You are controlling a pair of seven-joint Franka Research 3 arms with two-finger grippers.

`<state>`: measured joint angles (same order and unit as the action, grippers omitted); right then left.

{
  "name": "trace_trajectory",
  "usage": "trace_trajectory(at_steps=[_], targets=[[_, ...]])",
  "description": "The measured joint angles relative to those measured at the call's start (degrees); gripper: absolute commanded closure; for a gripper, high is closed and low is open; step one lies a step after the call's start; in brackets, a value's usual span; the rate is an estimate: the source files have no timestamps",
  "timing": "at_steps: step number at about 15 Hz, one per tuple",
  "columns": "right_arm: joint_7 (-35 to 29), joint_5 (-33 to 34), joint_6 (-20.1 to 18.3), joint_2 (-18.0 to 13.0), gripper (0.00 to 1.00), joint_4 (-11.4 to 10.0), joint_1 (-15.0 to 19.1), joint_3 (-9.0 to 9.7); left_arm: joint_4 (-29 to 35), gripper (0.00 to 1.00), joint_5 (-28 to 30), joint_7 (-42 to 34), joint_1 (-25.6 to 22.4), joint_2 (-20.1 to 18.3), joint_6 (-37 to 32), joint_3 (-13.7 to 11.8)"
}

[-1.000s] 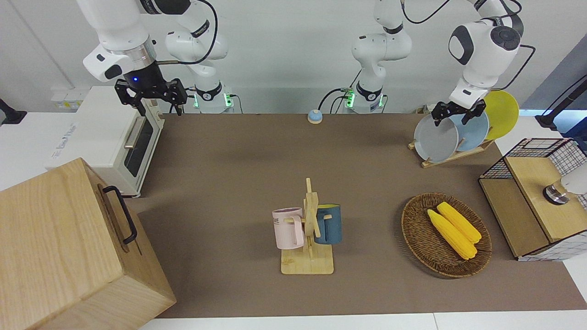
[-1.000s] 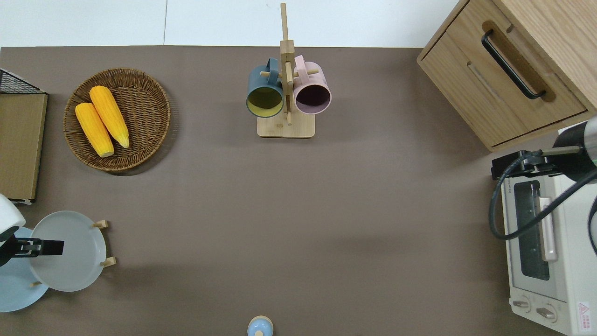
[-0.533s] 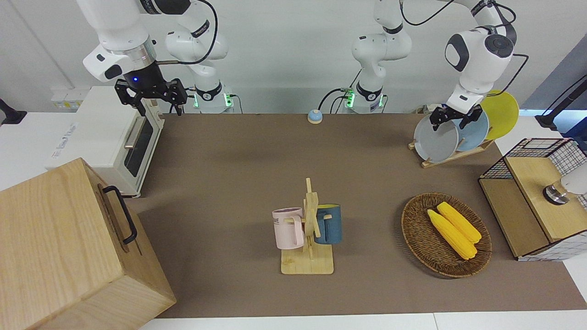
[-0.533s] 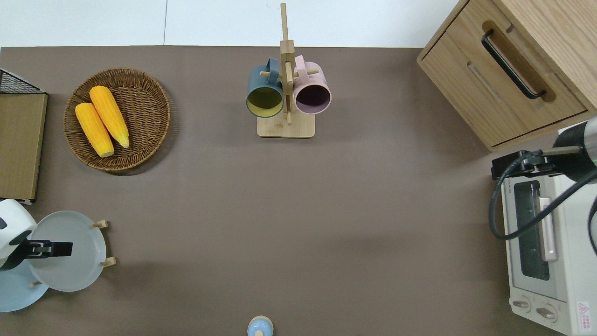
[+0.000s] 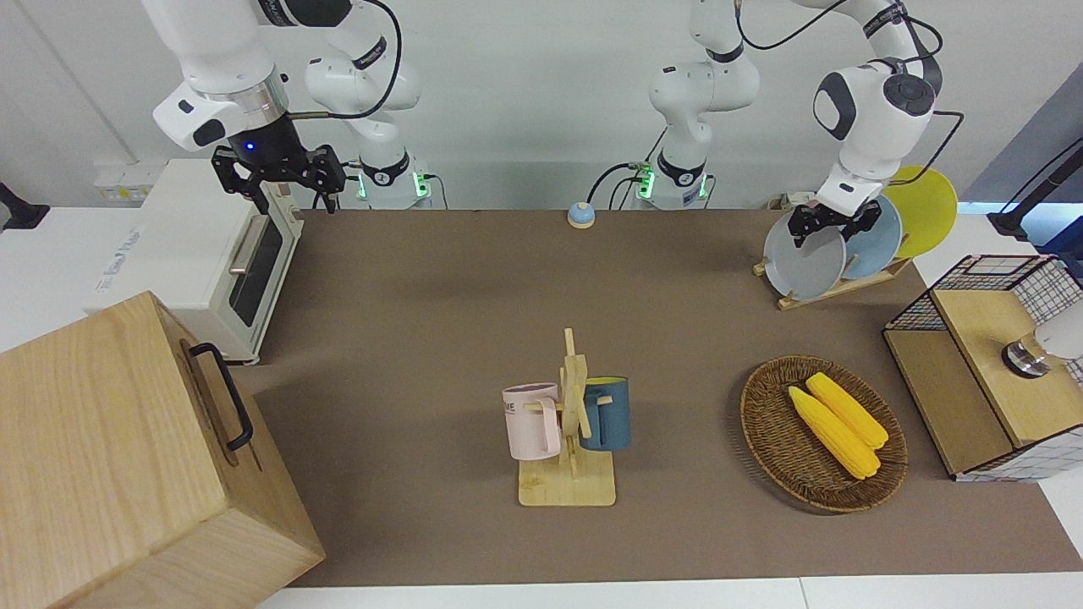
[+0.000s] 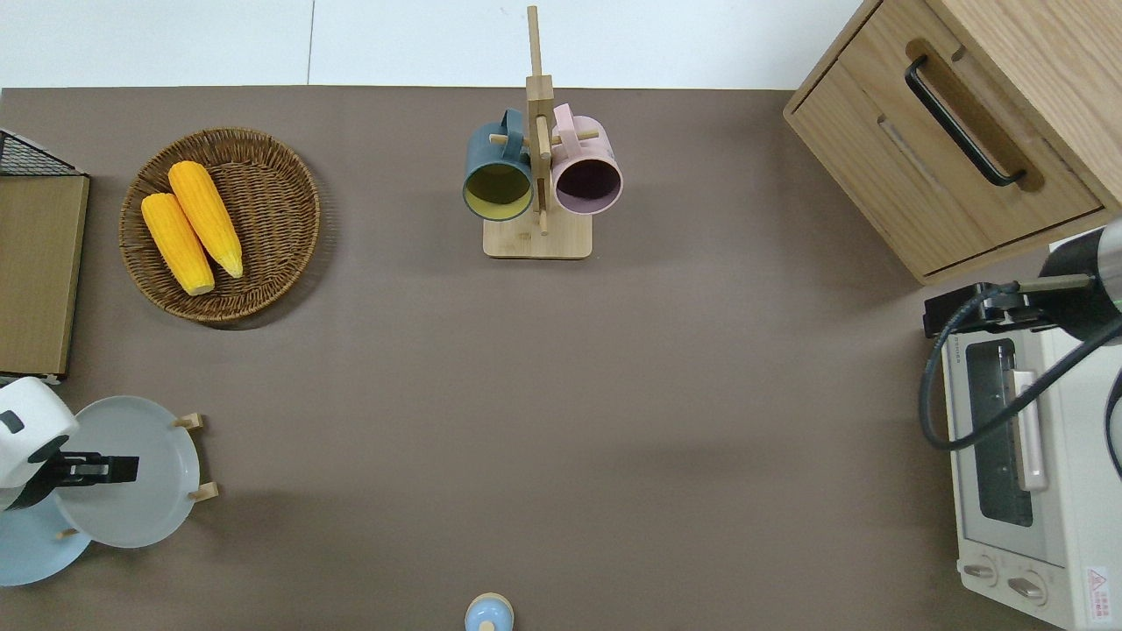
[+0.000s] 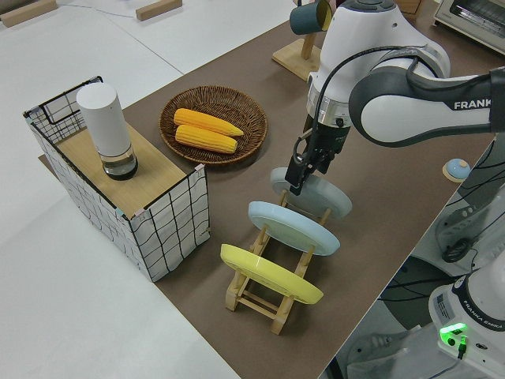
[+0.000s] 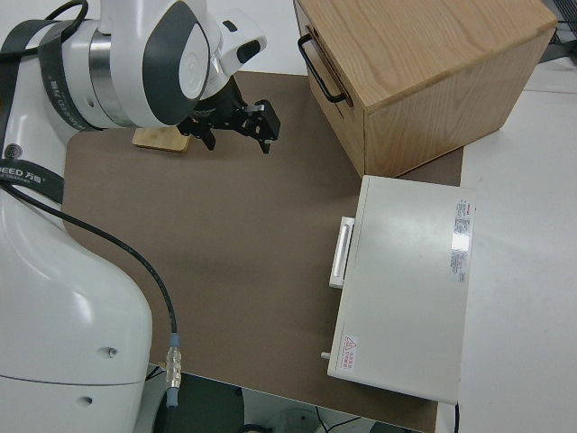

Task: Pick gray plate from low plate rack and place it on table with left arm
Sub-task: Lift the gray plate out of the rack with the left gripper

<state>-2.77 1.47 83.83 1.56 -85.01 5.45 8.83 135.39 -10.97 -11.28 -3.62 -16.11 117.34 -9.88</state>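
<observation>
The gray plate (image 5: 804,262) leans in the low plate rack (image 5: 833,288) at the left arm's end of the table (image 5: 440,321), in the slot farthest from that end. It also shows in the overhead view (image 6: 149,499) and the left side view (image 7: 331,201). My left gripper (image 5: 825,222) is at the plate's upper rim, reaching over its face in the overhead view (image 6: 114,469). It does not grip the plate yet. My right gripper (image 5: 288,199) is parked and open.
A light blue plate (image 5: 876,245) and a yellow plate (image 5: 931,211) stand in the same rack. A wicker basket (image 5: 766,431) with two corn cobs, a wire crate (image 5: 973,288), a mug stand (image 5: 571,423), a toaster oven (image 5: 195,254) and a wooden box (image 5: 110,457) stand around.
My left gripper has come down and slid further over the gray plate's upper rim. The plate and the right arm have not moved.
</observation>
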Motion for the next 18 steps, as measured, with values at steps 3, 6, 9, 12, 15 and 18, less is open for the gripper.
trace_trajectory(at_steps=[3,6,9,12,15,18], targets=[[0.0,0.0,0.0,0.0,0.017,0.0,0.0,0.0,0.01,1.0,-0.02,0.0,-0.17,0.0,0.01,0.0],[0.0,0.0,0.0,0.0,0.017,0.0,0.0,0.0,0.02,1.0,-0.08,0.0,-0.41,-0.01,0.03,-0.06],[0.0,0.0,0.0,0.0,0.017,0.0,0.0,0.0,-0.03,1.0,-0.12,0.03,-0.46,-0.14,0.1,-0.13],[0.0,0.0,0.0,0.0,0.017,0.0,0.0,0.0,-0.04,1.0,-0.13,0.08,-0.46,-0.3,0.08,-0.11],[0.0,0.0,0.0,0.0,0.017,0.0,0.0,0.0,-0.17,1.0,-0.19,0.25,-0.46,-0.66,-0.11,0.14],[0.0,0.0,0.0,0.0,0.017,0.0,0.0,0.0,-1.8,1.0,-0.46,0.27,-0.42,-0.86,-2.2,0.53]])
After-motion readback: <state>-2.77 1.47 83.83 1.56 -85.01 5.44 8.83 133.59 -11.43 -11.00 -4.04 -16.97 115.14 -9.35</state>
